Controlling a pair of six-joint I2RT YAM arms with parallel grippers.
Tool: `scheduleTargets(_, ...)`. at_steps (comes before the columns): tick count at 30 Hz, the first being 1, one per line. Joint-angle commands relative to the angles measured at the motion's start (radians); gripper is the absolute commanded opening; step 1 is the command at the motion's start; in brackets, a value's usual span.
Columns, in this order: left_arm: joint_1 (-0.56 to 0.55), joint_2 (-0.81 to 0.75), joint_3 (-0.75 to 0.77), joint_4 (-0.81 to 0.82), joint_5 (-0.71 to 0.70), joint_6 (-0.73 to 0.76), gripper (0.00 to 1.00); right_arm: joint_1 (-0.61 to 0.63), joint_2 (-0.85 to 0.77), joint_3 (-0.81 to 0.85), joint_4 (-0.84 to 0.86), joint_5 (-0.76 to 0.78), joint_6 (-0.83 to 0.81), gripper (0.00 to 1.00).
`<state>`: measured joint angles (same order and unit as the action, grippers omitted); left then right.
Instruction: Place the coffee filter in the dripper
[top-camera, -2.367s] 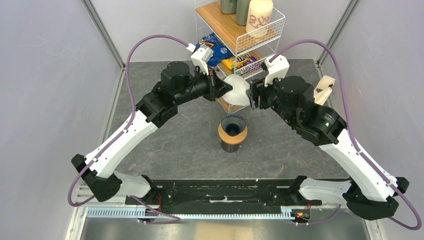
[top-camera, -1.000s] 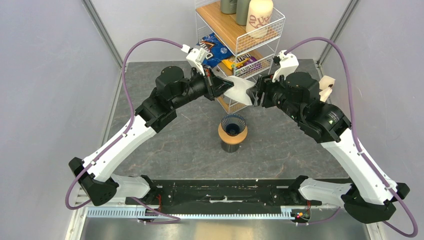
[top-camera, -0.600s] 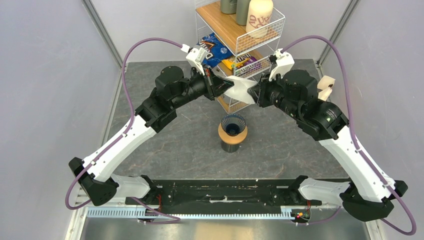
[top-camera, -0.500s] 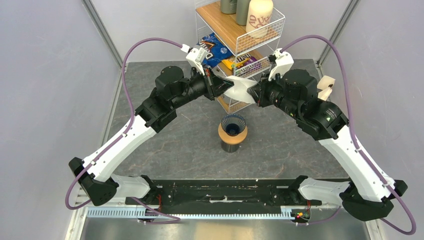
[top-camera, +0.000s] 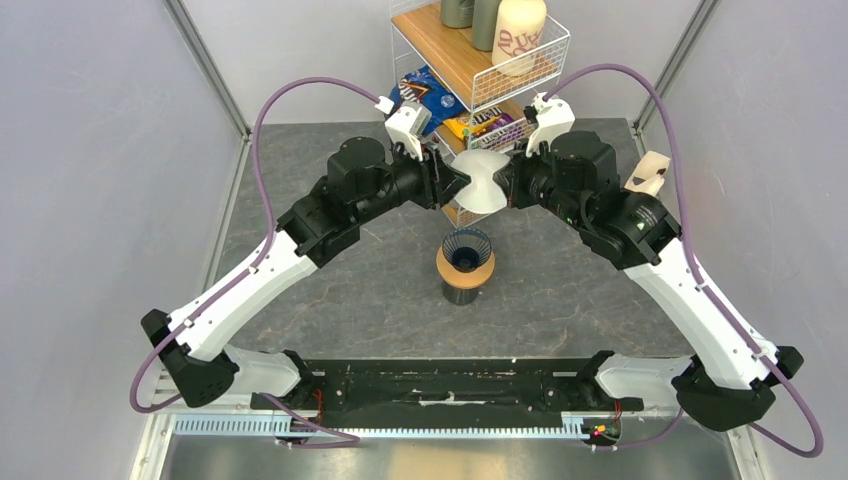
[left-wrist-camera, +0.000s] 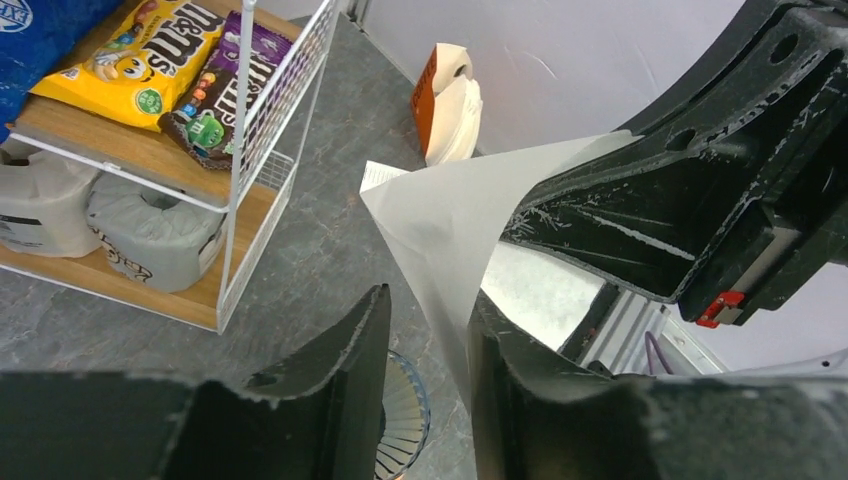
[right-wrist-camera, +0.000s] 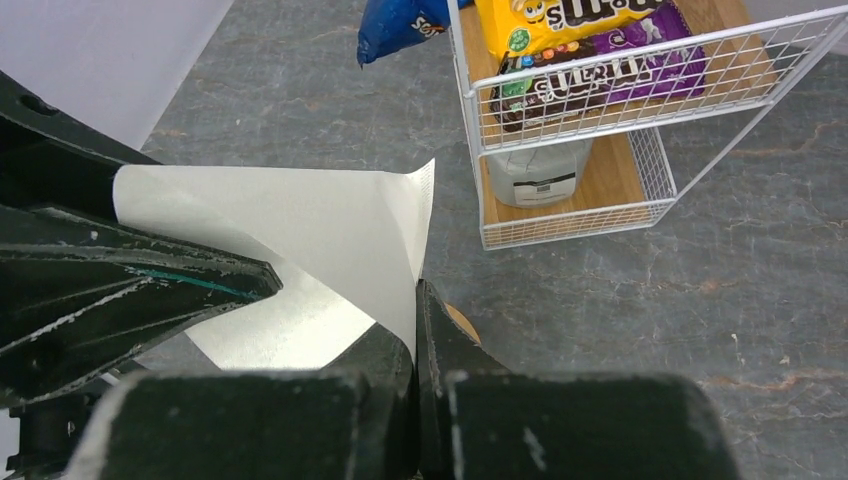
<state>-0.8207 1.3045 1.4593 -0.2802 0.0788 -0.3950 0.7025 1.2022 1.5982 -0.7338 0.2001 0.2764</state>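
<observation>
The white paper coffee filter (top-camera: 482, 181) hangs in the air between both grippers, above and behind the dripper. My right gripper (top-camera: 501, 186) is shut on the filter's right edge; in the right wrist view its jaws (right-wrist-camera: 416, 292) pinch the paper (right-wrist-camera: 300, 225). My left gripper (top-camera: 455, 186) is open. In the left wrist view the filter (left-wrist-camera: 470, 225) passes between its separated fingers (left-wrist-camera: 350, 350), leaning against the right one. The dark blue ribbed dripper (top-camera: 467, 247) sits in a tan wooden ring (top-camera: 465, 268) on a dark cup, and shows below the left fingers (left-wrist-camera: 408, 415).
A wire shelf (top-camera: 545, 60) stands at the back with snack bags (top-camera: 478, 126), a cream canister (top-camera: 519, 32) and grey pouches (left-wrist-camera: 150, 235). A holder with a stack of spare filters (top-camera: 648, 176) stands at the right.
The right gripper has closed on the filter's edge and the left gripper has opened its jaws. The right gripper moved slightly closer to the left one, and the filter now hangs more upright.
</observation>
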Motion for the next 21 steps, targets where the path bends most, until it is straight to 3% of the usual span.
scheduleTargets(1, -0.021, 0.017, 0.062, -0.005, -0.089, 0.086, 0.44, -0.003, 0.005, 0.043, 0.006, 0.012, -0.005, 0.0)
scheduleTargets(10, -0.046, 0.065, 0.101, -0.017, -0.196, 0.122, 0.52, 0.012, 0.02, 0.044, 0.005, 0.043, 0.005, 0.0)
scheduleTargets(21, -0.08, 0.105, 0.133, -0.037, -0.306, 0.156, 0.44, 0.054, 0.056, 0.058, 0.017, 0.134, 0.009, 0.0)
